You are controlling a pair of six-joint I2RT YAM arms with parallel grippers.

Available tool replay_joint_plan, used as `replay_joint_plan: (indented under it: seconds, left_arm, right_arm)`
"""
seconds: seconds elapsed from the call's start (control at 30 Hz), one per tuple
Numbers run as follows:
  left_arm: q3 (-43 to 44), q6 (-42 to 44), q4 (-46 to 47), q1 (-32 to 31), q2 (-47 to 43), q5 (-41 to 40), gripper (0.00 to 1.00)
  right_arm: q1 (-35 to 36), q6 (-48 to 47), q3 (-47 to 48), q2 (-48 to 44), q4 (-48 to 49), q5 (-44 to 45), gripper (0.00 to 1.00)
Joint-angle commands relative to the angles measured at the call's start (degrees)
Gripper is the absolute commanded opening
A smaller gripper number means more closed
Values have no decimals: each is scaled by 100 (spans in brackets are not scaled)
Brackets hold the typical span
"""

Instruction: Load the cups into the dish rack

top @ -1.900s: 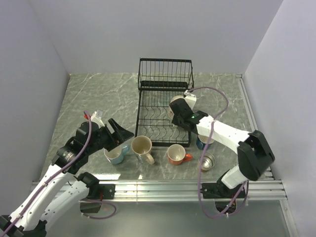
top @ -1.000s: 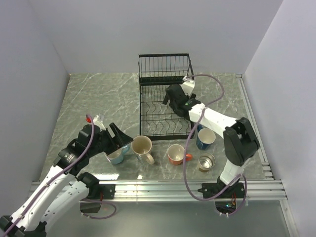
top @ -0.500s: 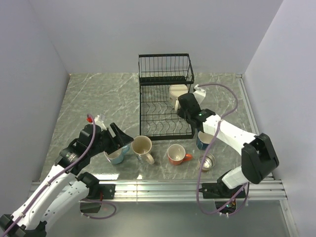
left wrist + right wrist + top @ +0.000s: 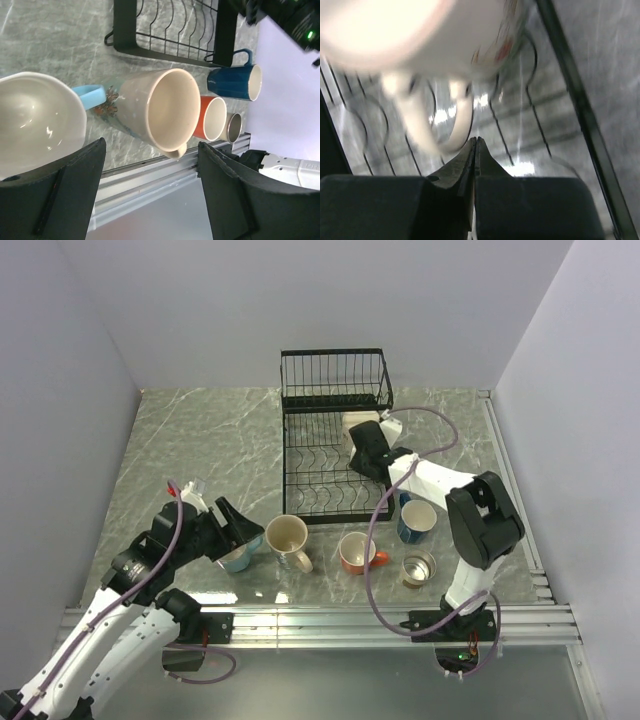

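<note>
Dish rack (image 4: pixel 330 390) holds cream mug (image 4: pixel 356 426) | right end effector (image 4: pixel 475 144) pinched shut, empty | left end effector (image 4: pixel 240 528) wide

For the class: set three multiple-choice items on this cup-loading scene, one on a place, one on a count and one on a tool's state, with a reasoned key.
1. Where is the cream mug nearest the right tool?
A. On the table, left of the rack
B. In the dish rack
C. On the metal rail

2. How many cups stand on the table outside the rack?
A. Three
B. Five
C. Six

3. The right tool's fingers are:
A. spread wide
B. shut, with nothing between them
C. clamped on a handle

Key
1 B: the top view shows the mug inside the rack's frame, at its right side.
2 B: light blue cup, big cream mug, orange cup, dark blue mug, steel cup.
3 B: the right wrist view shows the fingertips pressed together, with the mug apart from them.
</note>
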Motion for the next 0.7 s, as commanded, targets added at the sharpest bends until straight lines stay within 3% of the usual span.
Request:
replay_joint_plan:
  seconds: [0.0, 0.23, 0.5, 0.57, 0.67]
  left_arm:
    - [-43, 49, -148, 11, -12, -77, 79]
    - [-17, 146, 71, 11, 207, 81, 79]
    - [440, 603, 203, 11, 1050, 55, 78]
    - [607, 787, 273, 3, 1348, 72, 77]
    - [871, 981, 352, -6, 1744, 72, 75]
  right_arm:
    - [-211, 236, 553, 221, 443, 294, 0]
    - [-405, 158, 1030, 407, 355, 41, 0]
    - [-256, 201, -603, -1666, 23, -303, 0]
    - [-194, 245, -903, -2358, -390, -232, 15]
    - [-150, 289, -1141, -3342, -892, -188, 30]
